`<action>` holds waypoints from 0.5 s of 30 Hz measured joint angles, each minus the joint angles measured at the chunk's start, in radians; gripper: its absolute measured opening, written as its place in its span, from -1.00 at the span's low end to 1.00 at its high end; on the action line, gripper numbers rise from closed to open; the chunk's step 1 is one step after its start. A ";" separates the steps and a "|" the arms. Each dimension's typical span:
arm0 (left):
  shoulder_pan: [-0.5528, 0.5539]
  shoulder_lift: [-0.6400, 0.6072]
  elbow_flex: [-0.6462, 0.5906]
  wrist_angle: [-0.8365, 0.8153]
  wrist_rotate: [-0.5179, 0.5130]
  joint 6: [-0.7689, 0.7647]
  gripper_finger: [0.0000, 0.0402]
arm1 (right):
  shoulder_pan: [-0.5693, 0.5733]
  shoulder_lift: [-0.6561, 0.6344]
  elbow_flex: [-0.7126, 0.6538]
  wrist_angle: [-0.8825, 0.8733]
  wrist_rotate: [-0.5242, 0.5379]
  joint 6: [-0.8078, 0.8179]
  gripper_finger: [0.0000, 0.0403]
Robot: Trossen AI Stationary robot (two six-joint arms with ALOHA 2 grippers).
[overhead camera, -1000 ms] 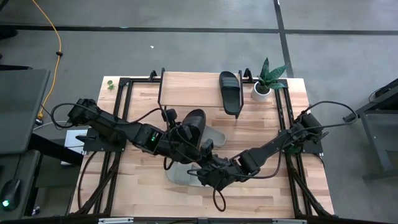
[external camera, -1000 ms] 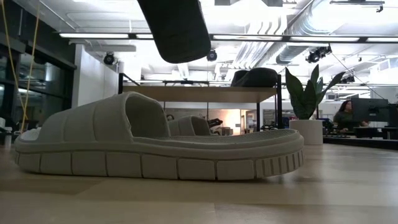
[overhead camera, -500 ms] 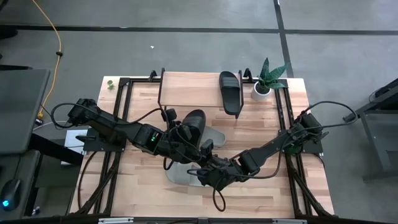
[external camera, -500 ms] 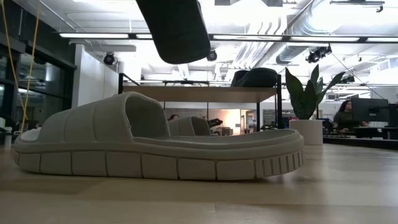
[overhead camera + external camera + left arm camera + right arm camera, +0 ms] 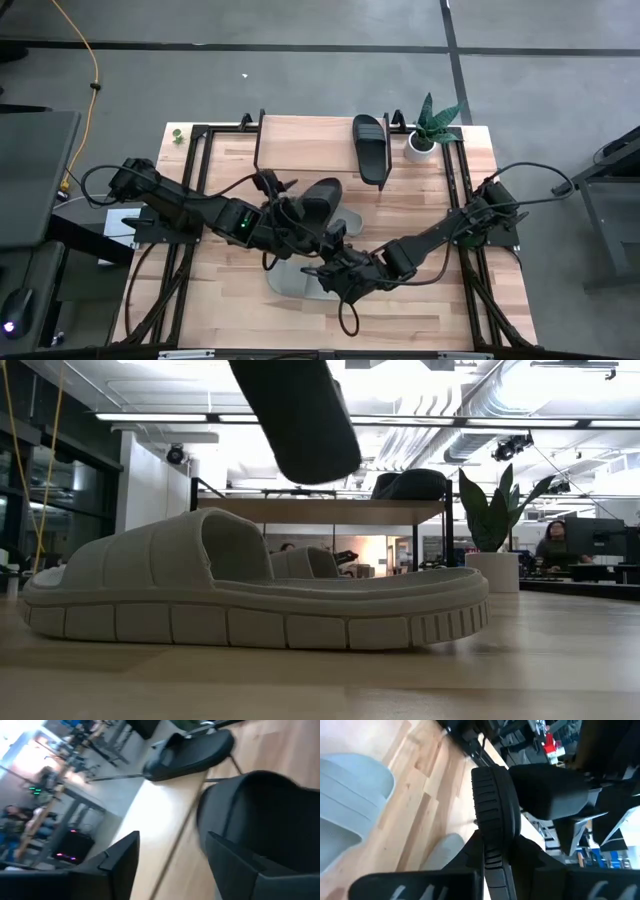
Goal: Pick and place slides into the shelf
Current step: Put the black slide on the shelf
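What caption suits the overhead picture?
Two robot arms meet over a black slide mid-table; another black slide already rests on the shelf.

From above, both arms cover most of the grey slide (image 5: 290,278) at the desk's middle, and the left tool (image 5: 290,212) is lost against the black slide (image 5: 318,200). In the low view that black slide (image 5: 297,415) is cut off by the upper edge. The left wrist view is smeared, so the people (image 5: 22,817) beyond are unreadable.
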 joint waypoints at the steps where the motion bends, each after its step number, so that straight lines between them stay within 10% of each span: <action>1: 0.000 -0.005 0.000 -0.007 -0.009 0.000 0.12 | -0.001 0.000 0.000 -0.006 0.009 0.001 -0.85; 15: -0.052 -0.100 0.040 -0.216 -0.012 -0.173 0.12 | -0.042 0.000 -0.001 -0.101 0.056 0.007 -0.86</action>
